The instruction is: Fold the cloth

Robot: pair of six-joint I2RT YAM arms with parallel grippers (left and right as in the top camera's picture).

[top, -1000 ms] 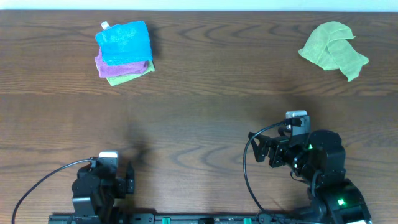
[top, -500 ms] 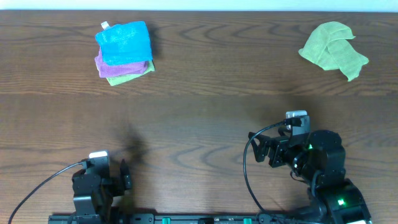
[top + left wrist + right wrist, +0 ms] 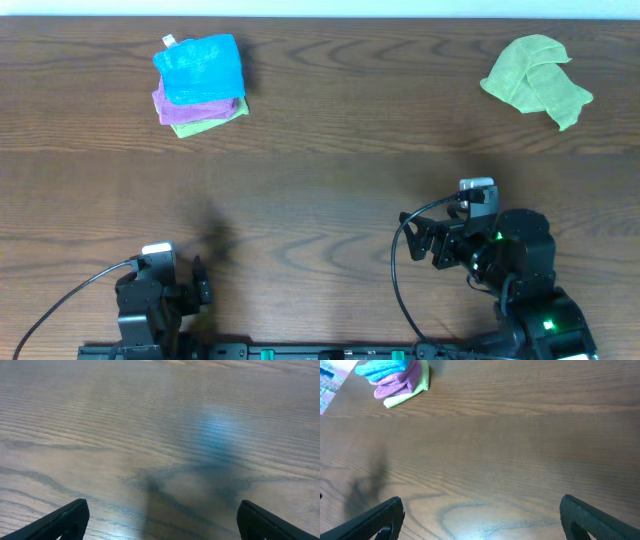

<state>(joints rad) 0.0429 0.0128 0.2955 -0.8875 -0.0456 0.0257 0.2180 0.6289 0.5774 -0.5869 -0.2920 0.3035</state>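
Upper left of the overhead frame: the sky-blue cloth (image 3: 199,67) lies as a compact rectangle on top of a purple cloth (image 3: 168,104) and a folded yellow-green cloth (image 3: 205,122), its white tag (image 3: 169,41) poking out at the upper-left corner. Sitting squarely on the pile like this, it reads to me as folded and put away, so I judge the fold done.

Upper right: a crumpled yellow-green cloth (image 3: 535,78), well apart from the stack.

Both my arms sit at the bottom edge of the frame, far from either cloth. On my left gripper (image 3: 162,515) the fingers are spread wide, with nothing between them but bare wooden table (image 3: 320,170). My right gripper (image 3: 482,515) is likewise spread and empty, and its camera looks across to the stack at its upper left. Parked low and empty, neither can disturb the pile.
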